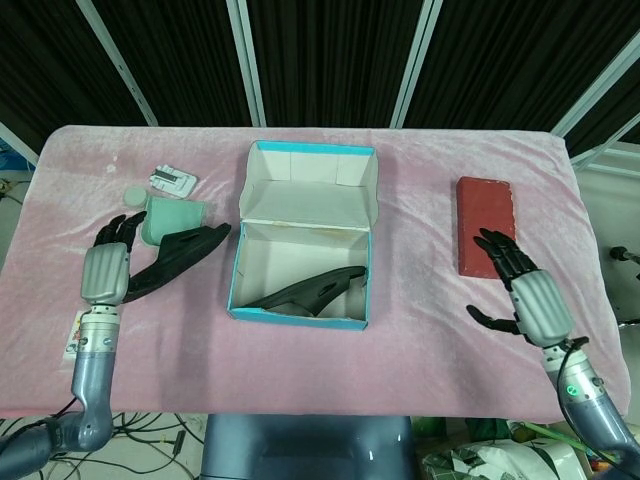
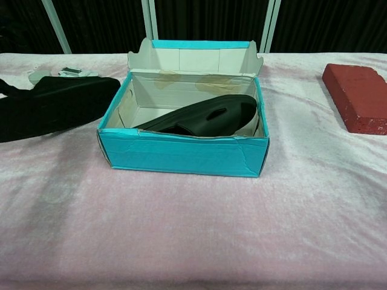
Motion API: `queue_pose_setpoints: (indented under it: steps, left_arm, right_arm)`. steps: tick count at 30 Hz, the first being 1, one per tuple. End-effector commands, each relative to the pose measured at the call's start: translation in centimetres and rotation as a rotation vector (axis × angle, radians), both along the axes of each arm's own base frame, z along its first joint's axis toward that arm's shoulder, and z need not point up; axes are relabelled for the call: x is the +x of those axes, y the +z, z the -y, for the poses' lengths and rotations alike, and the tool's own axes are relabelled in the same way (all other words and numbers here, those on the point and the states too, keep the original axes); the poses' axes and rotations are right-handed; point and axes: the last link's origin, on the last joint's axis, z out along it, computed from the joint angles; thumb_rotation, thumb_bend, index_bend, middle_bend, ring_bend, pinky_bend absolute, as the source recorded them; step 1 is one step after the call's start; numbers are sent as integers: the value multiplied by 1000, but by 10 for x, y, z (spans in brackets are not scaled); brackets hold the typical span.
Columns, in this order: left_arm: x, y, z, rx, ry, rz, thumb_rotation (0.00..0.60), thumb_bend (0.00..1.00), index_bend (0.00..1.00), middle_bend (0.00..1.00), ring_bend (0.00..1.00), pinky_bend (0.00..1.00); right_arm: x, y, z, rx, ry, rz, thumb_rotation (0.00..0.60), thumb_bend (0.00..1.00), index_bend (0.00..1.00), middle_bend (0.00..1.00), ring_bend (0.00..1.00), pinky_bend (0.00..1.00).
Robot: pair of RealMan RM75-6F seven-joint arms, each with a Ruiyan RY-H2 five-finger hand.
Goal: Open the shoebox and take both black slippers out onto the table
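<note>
The teal shoebox (image 1: 352,322) (image 2: 181,154) stands open mid-table with its lid (image 1: 312,182) folded back. One black slipper (image 1: 312,292) (image 2: 208,115) leans inside it toward the front wall. The other black slipper (image 1: 185,253) (image 2: 54,106) is still in the air above the pink cloth left of the box, partly over a green scoop. My left hand (image 1: 107,268) is at that slipper's heel end, with its fingers (image 1: 122,226) spread and pointing away from it. My right hand (image 1: 528,295) hovers right of the box, beside the red brick, fingers apart and holding nothing. Only a fingertip of my left hand shows in the chest view.
A red brick (image 1: 487,226) (image 2: 357,96) lies at the right. At the left are a green scoop (image 1: 175,211), a round jar (image 1: 134,195) and a small white object (image 1: 172,181). A printed packet (image 1: 75,338) lies near the front left edge.
</note>
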Motion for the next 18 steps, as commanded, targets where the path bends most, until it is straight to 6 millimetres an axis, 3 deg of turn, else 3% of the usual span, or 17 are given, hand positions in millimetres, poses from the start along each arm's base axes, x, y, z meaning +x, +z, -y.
queue_pose_setpoints:
  steps: [1,9,14,18]
  left_arm:
    - [3,41,39,7,-65,-80,600,0,135,177,63,108]
    - [-7,74,83,81,-53,-105,600,0,144,173,62,106]
    - [-16,91,106,136,-37,-100,600,0,149,179,62,122]
    - [-20,95,117,146,-31,-88,600,0,149,181,62,124]
  right_arm:
    - [49,-13,21,93,125,-55,600,112,20,70,9,208]
    - [119,-59,63,237,214,-154,600,113,43,87,9,208]
    - [148,-90,82,306,227,-214,600,131,69,103,9,208]
    - [159,-113,91,341,225,-265,600,131,79,108,9,208]
